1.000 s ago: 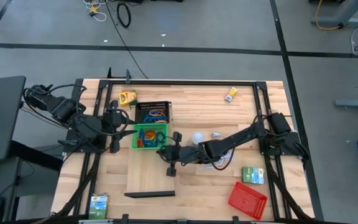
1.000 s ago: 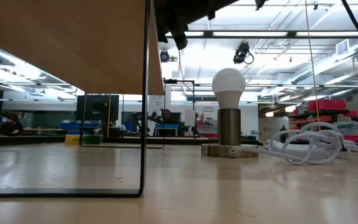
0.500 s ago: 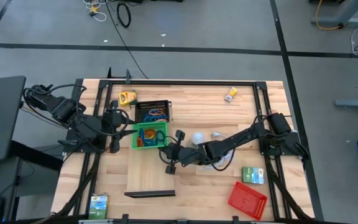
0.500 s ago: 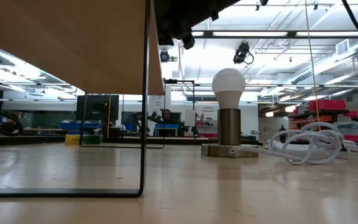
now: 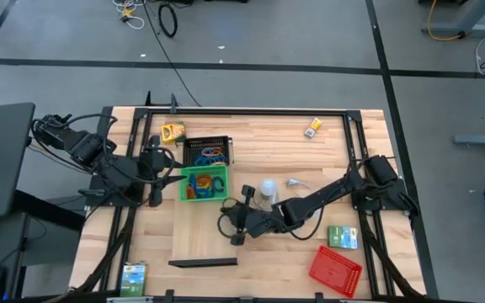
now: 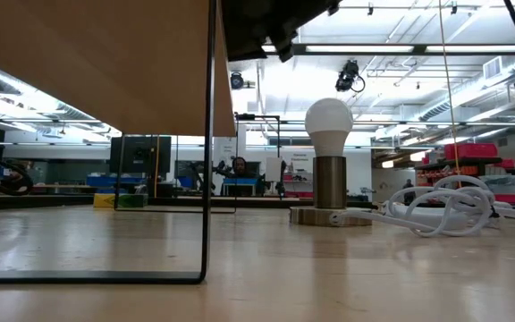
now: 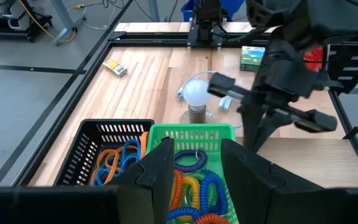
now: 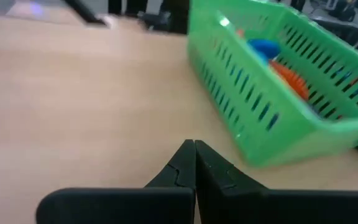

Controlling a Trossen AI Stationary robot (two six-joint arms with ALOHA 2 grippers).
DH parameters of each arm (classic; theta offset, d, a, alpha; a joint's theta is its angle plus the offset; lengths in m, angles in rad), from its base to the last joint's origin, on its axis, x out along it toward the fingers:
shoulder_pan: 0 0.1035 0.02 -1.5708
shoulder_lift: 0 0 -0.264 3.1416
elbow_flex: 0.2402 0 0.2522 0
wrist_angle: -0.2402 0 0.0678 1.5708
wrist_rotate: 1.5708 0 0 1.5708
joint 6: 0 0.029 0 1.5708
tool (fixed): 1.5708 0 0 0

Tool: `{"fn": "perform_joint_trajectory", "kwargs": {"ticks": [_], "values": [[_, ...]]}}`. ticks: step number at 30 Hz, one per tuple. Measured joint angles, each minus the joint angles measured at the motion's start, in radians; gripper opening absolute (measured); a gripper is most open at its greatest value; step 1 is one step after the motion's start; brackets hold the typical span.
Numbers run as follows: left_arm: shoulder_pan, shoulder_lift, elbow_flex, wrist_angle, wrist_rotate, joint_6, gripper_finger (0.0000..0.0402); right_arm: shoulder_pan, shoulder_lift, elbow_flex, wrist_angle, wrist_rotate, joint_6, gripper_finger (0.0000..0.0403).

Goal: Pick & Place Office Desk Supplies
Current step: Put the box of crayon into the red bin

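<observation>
The green mesh tray holds blue, orange and purple coiled bands. The black tray behind it holds orange and blue bands. Both rest flat on the raised pale wooden board. My left gripper hangs open at the green tray's left rim, nothing between its fingers. My right gripper is shut and empty, over the pale wooden board, just near-side of the green tray. A yellow box, a small yellow box and green boxes lie loose on the table.
A light bulb on its round base stands under my right arm, its white cable coiled to its right. A red mesh tray lies at the near right. The board's black stand is at the near edge.
My right gripper has swung away from the green tray toward the table's near edge, sinking slightly, its wrist turning; it stays shut and empty. My left arm has kept still.
</observation>
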Motion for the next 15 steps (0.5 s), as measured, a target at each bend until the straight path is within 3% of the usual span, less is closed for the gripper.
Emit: {"fn": "perform_joint_trajectory", "kwargs": {"ticks": [6,10,15], "values": [[0.000,0.000,0.000,0.003,0.000,0.011,0.0140,0.060,-0.031,-0.001,-0.117,0.074,-0.038,0.0000],[-0.001,0.007,0.000,0.045,0.006,0.031,0.0140,0.088,-0.082,-0.001,-0.301,0.099,-0.009,0.0000],[-0.049,0.014,-0.072,0.340,0.017,0.180,0.0140,0.092,-0.129,0.000,-0.478,0.082,0.091,0.0005]]}}
